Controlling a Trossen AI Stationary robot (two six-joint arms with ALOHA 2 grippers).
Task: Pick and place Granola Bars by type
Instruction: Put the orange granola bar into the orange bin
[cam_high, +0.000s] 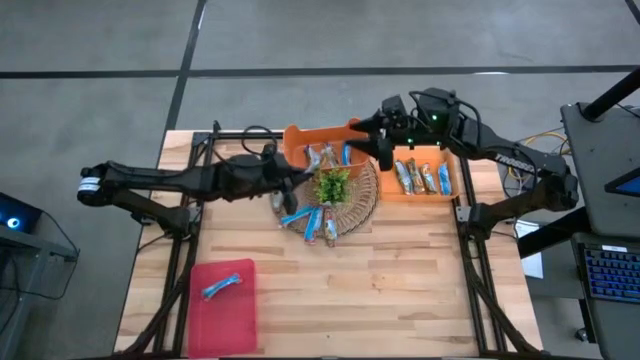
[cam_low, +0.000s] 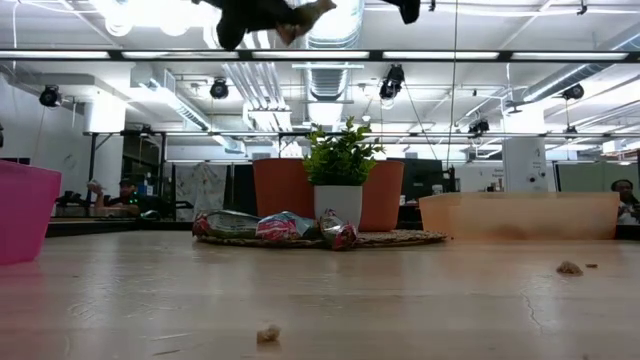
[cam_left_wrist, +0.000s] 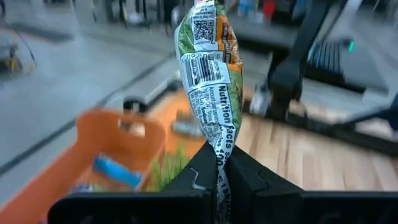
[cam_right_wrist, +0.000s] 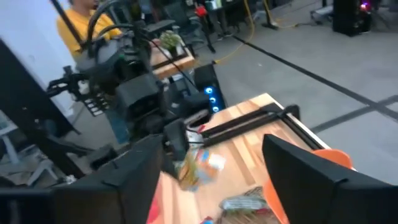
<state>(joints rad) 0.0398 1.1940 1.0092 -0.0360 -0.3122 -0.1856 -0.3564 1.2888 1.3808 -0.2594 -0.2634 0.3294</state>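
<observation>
L tool is clamped tight on a green-orange granola bar, held up above the bench nr the round woven mat. R tool w/ fingers spread wide, nothing in it, over the orange bin, where brownish bars lie. More bars on the mat by the plant. One blue bar in the pink bin.

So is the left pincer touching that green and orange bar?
Touching. In the left wrist view the left pincer is shut on the granola bar, its dark fingers pinching the wrapper's lower end.
</observation>
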